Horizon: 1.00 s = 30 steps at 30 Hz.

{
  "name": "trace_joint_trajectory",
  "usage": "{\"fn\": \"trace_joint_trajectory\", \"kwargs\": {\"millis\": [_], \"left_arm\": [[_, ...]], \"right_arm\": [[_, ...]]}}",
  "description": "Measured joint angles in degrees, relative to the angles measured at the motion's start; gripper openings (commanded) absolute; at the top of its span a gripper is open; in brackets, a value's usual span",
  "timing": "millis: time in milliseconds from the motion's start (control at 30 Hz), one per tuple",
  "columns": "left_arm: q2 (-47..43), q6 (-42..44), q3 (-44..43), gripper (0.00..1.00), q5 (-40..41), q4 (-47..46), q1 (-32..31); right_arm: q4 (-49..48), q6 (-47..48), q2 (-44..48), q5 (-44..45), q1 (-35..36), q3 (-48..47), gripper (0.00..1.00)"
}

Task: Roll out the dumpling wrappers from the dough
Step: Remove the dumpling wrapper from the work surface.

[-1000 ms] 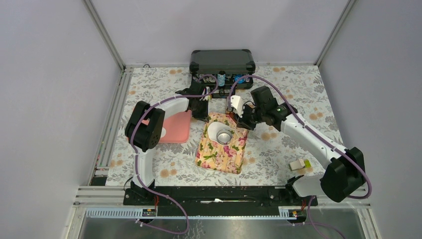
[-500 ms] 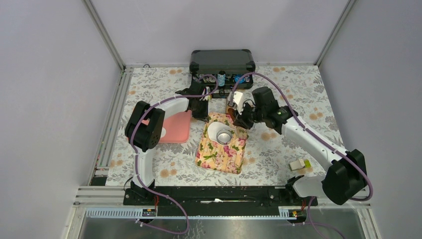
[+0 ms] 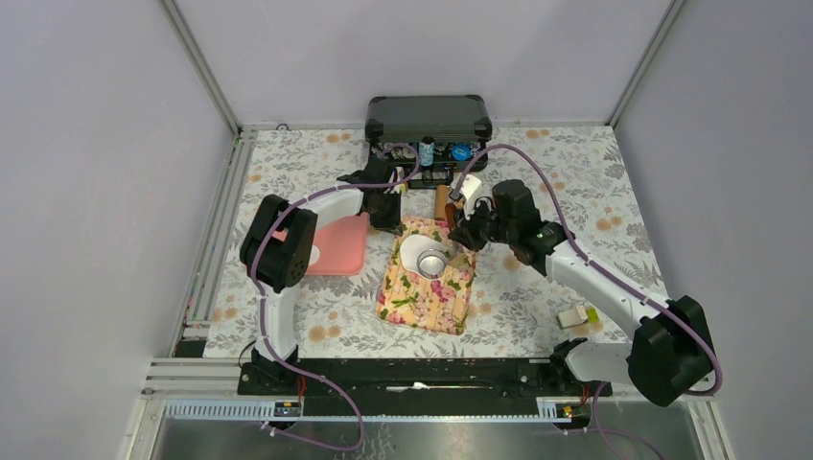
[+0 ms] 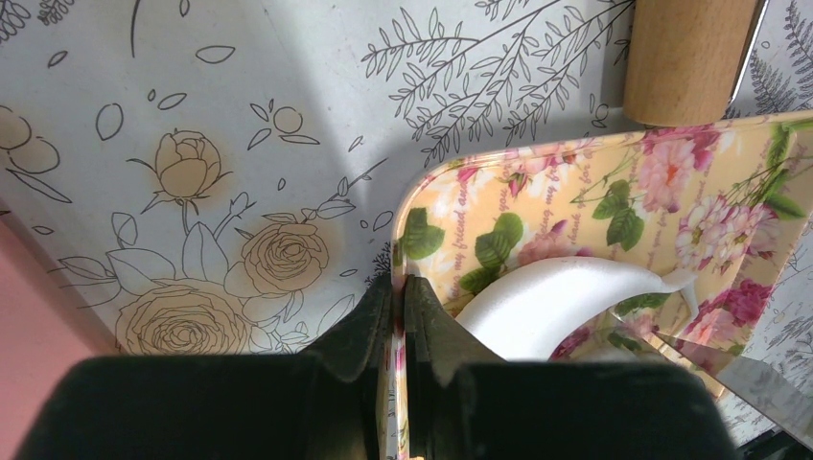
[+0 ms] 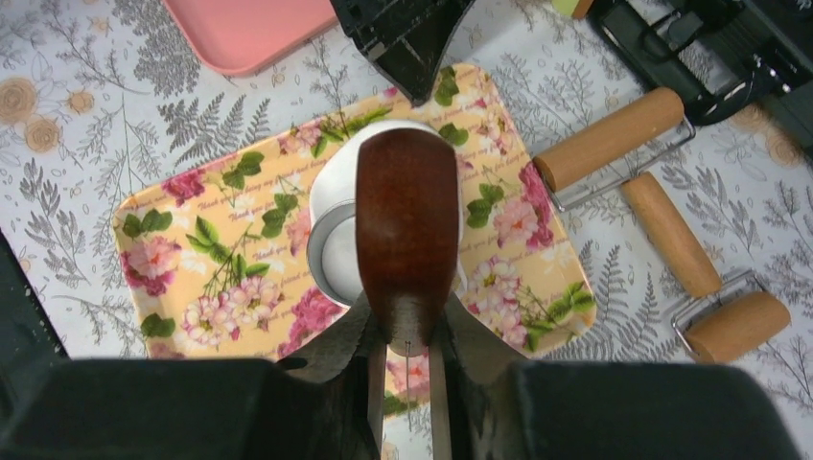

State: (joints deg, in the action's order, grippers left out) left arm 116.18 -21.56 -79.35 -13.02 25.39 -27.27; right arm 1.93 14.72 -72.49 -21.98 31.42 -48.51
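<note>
Presently L jaws pinch tray (image 5: 192, 230) rim; R jaws grip brown handle (image 5: 407, 220); dough (image 4: 556, 297) flat at tray's 12 o'clock; est. early, cutting under way.

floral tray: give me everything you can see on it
The floral tray is a glossy rounded-corner rectangle, yellow with pink roses and green leaves. It lies flat on the tablecloth between the arms. The left gripper pinches its far-left corner rim. A white dough disc and a silver tin rest on it, overlapping.

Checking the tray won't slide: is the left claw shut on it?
Shut: the left claw pinches the floral tray's rim, left wrist view.
</note>
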Motion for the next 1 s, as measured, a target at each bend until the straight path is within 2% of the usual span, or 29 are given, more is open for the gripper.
{"fn": "trace_joint_trajectory", "kwargs": {"millis": [167, 333, 667, 1000], "left_arm": [[0.00, -0.04, 0.00, 0.00, 0.02, 0.00, 0.00], [-0.11, -0.09, 0.13, 0.00, 0.04, -0.11, 0.00], [-0.20, -0.15, 0.33, 0.00, 0.00, -0.31, 0.00], [-0.20, -0.31, 0.33, 0.00, 0.00, -0.31, 0.00]], "right_arm": [[12.04, 2.36, -0.31, 1.49, 0.04, -5.42, 0.00], [18.05, 4.83, -1.22, 1.16, 0.39, -7.98, 0.00], [17.38, 5.57, -1.16, -0.15, 2.67, -7.93, 0.00], [11.32, 4.66, -2.91, 2.03, 3.54, -6.91, 0.00]]}}
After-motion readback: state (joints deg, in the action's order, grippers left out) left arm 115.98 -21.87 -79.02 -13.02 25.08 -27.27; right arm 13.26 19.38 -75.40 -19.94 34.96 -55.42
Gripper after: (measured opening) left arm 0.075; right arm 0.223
